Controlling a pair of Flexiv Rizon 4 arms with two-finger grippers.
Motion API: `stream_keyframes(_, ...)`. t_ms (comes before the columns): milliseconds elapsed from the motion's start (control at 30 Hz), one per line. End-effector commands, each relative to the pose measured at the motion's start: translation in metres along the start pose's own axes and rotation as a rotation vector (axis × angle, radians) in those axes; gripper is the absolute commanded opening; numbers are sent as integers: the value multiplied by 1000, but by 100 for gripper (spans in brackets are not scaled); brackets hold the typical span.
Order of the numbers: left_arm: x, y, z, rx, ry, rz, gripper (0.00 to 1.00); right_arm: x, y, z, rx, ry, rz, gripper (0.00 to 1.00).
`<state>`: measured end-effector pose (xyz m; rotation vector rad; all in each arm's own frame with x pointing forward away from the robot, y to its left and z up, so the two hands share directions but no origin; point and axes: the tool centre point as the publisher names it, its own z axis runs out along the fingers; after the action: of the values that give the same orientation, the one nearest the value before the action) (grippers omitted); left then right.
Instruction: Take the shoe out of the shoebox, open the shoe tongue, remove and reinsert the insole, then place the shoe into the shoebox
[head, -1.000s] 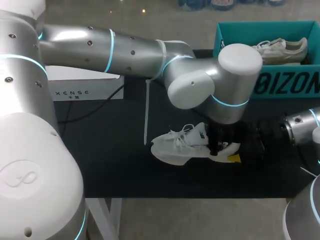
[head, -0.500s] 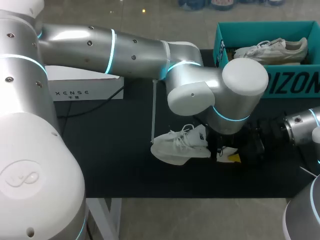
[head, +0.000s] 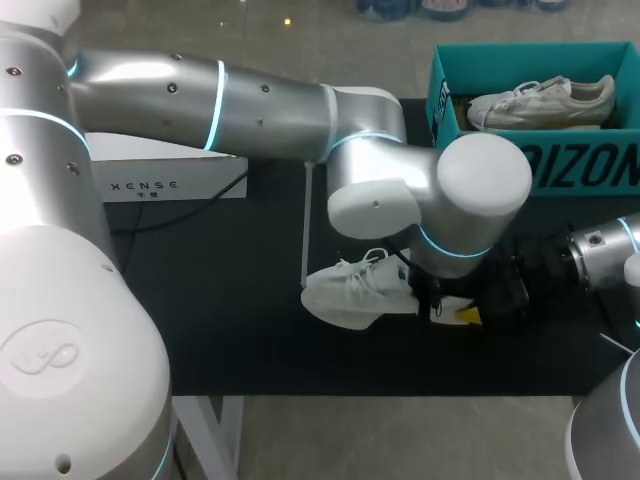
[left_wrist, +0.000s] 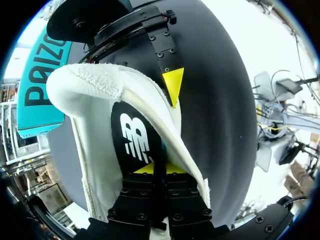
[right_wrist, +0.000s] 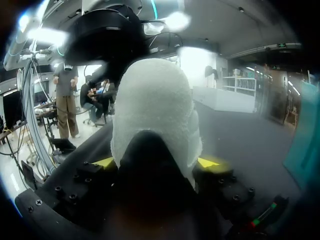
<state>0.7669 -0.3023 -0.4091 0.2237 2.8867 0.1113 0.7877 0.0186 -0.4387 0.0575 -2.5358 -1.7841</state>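
A white shoe (head: 355, 295) stands on its sole on the black table mat, toe toward my left. My left arm reaches over it, and its gripper (head: 432, 300) points down into the heel opening. In the left wrist view that gripper (left_wrist: 159, 167) is shut on the edge of the black insole (left_wrist: 132, 135) inside the shoe (left_wrist: 90, 85). My right gripper (head: 470, 312) comes in from the right and is shut on the heel. The shoe's heel (right_wrist: 155, 110) fills the space between its widely spread fingers (right_wrist: 210, 162). One right fingertip (left_wrist: 172, 85) presses on the shoe's outer side.
The teal shoebox (head: 580, 165) stands at the back right with a second white shoe (head: 545, 100) inside. A white box (head: 170, 175) sits at the back left. A thin white cord (head: 305, 225) hangs from my left arm beside the shoe's toe.
My left arm's wrist has turned slightly over the heel. Its fingers have closed a little further, and the shoe has shifted slightly.
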Motion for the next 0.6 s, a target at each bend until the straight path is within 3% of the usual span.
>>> stream_keyframes(33, -4, 2, 2, -2, -19, -4, 0, 0, -7, 6, 2, -1, 1, 0)
stream_keyframes(600, -19, 5, -35, 8, -86, -20, 0, 0, -7, 6, 2, -1, 1, 0)
